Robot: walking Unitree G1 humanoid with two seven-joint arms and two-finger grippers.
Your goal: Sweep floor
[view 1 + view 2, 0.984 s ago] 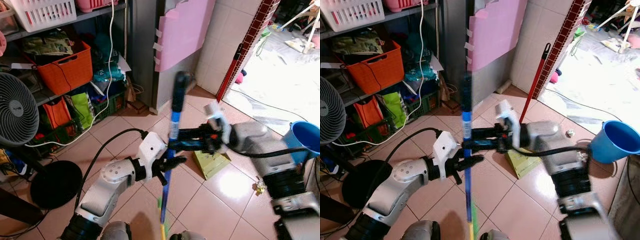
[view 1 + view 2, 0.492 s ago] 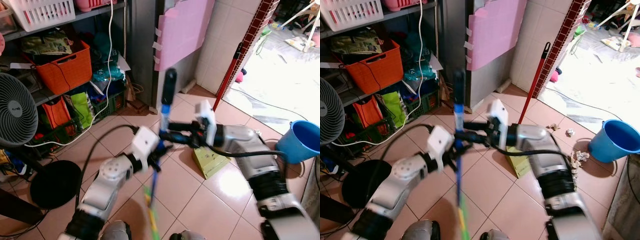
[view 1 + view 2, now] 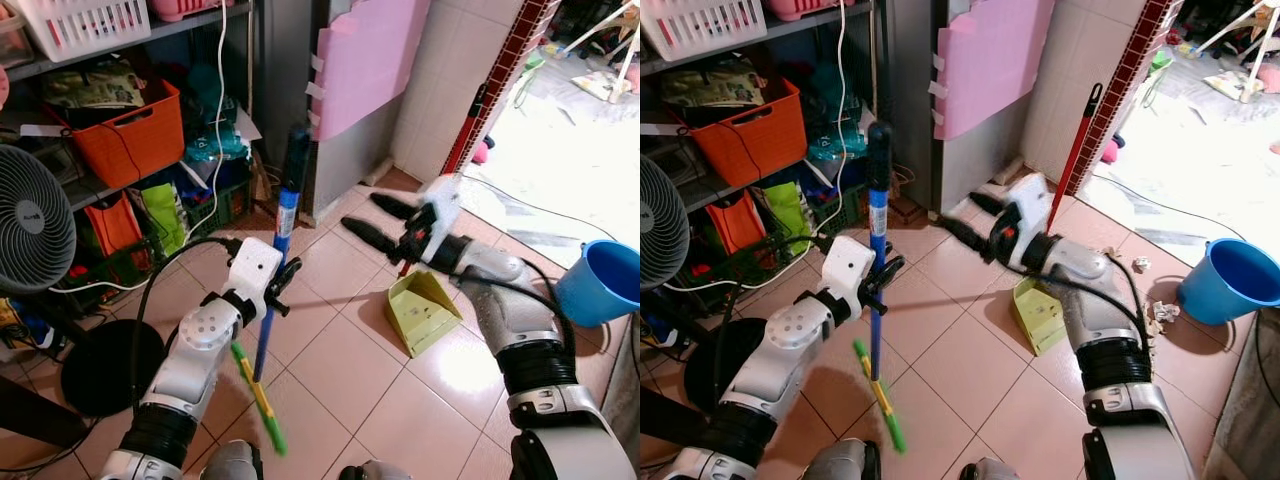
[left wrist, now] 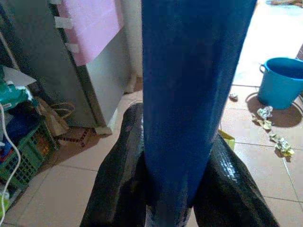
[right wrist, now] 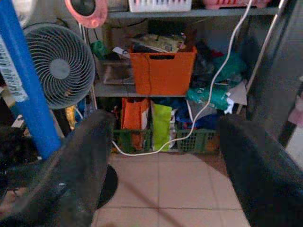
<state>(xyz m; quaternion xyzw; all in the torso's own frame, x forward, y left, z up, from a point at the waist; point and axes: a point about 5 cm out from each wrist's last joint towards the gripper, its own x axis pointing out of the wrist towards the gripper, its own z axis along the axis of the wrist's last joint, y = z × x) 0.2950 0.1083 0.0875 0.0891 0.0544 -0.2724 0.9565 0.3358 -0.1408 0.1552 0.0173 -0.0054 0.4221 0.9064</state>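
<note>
Blurring broom head (image 3: 262, 398) hides bristles.

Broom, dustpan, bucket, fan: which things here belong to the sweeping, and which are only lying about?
For sweeping: blue broom, held in left claw; green dustpan; paper scraps on the floor.

Lying about: blue bucket, fan, orange basket, red mop handle.

No readable text. White label on blue broom handle (image 5: 10, 71) carries print, too blurred to read. Fan (image 3: 30, 218) hub badge too small.
</note>
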